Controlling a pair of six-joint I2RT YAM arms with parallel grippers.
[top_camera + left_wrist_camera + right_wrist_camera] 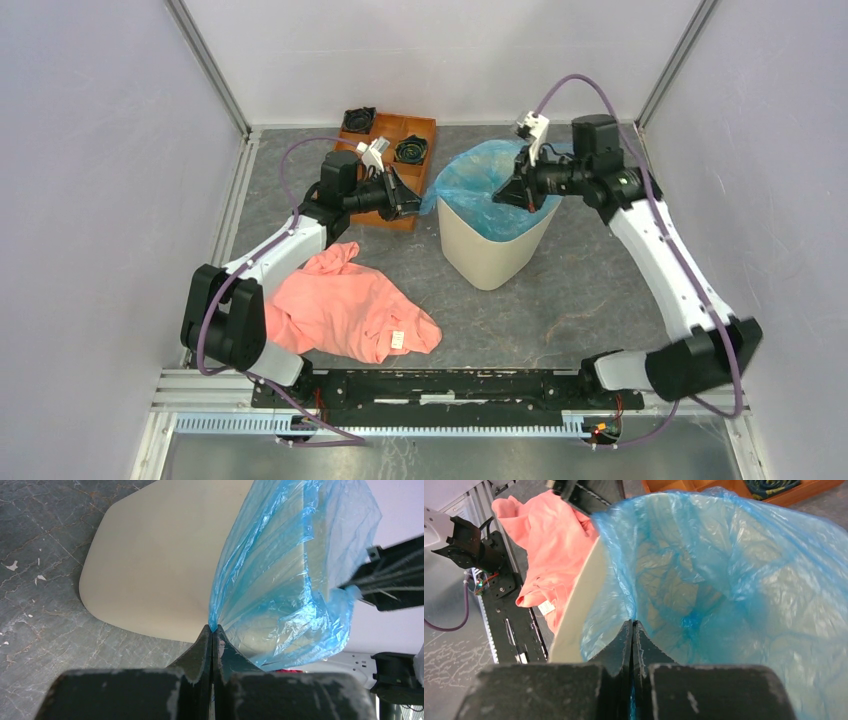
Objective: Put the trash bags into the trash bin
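Observation:
The cream-beige trash bin [487,250] stands upright mid-table. The light-blue trash bag [480,180] hangs inside it, its mouth spread over the rim. My left gripper [412,202] is shut on the bag's left edge, just outside the bin's left rim; in the left wrist view the film [280,565] fans out from the shut left gripper [213,629] across the bin wall [155,565]. My right gripper [518,195] is shut on the bag's right edge over the bin's mouth; the right wrist view shows the right gripper [632,624] pinching film [724,580] that lines the bin [579,615].
A salmon-pink garment [350,310] lies on the table at the front left, near the left arm. An orange-brown compartmented tray [405,130] with dark coiled items stands behind the left gripper. Enclosure walls close in at the left, back and right.

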